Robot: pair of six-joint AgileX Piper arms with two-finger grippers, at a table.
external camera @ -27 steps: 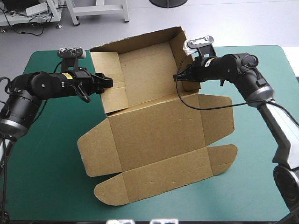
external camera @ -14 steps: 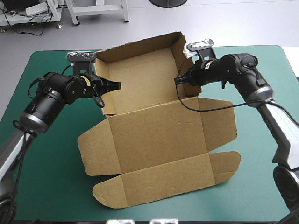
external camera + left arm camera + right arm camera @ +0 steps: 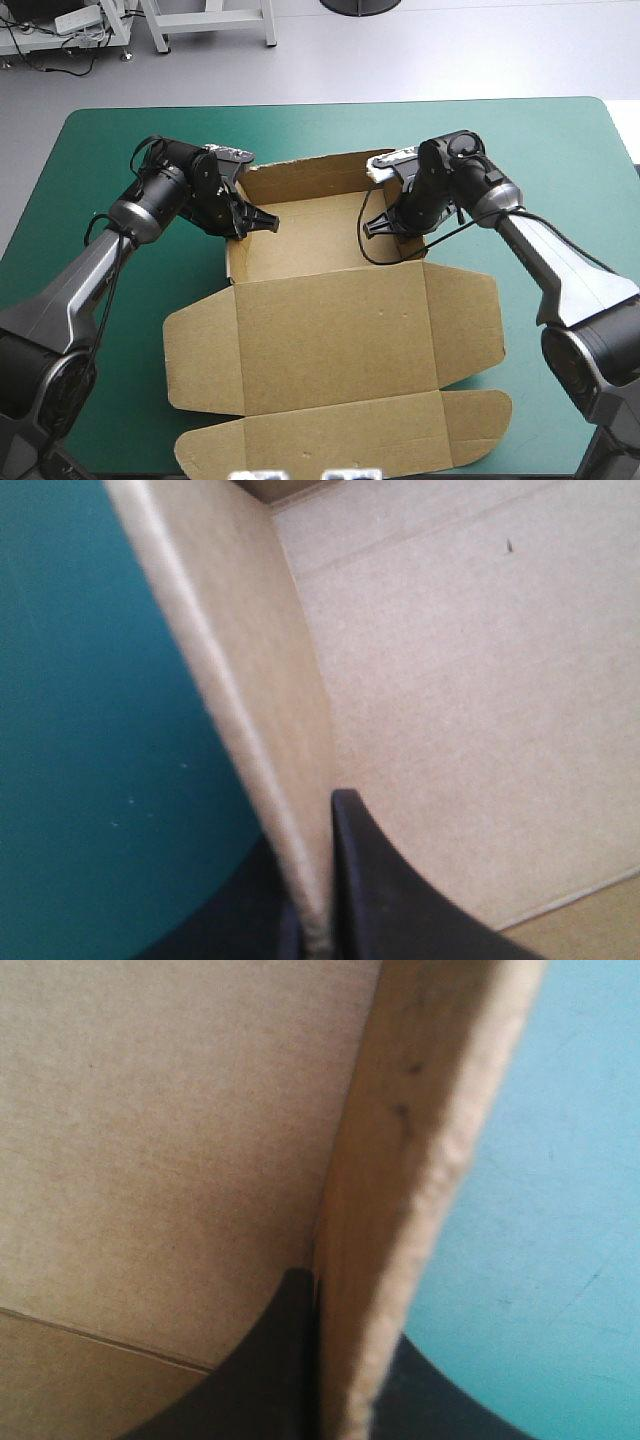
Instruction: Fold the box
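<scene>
Now near the middle of the broad table (image 3: 560, 150) with its teal-green cover, a cut-sheet brown cardboard box (image 3: 330, 300) sits half formed. Its open tray lies toward the far edge, and its wide flat lid panel (image 3: 335, 360) is spread toward the near edge.

Two black arms reach in from either side. The left gripper (image 3: 255, 222) pinches the tray's upright left side wall (image 3: 240, 710), with one black finned finger inside the tray and one outside. The right gripper (image 3: 380, 225) clamps the upright right side wall (image 3: 420, 1190) in the same way.

From where I stand the board looks light and stiff across its panels, but ready to hinge at every scored crease. Its thin cut edges would likely dent under a hard squeeze, and its smooth face could slip. The walls' top edges, close to the corners, seem the soundest hold, since there a pull steers the whole tray and does not bow a panel.
</scene>
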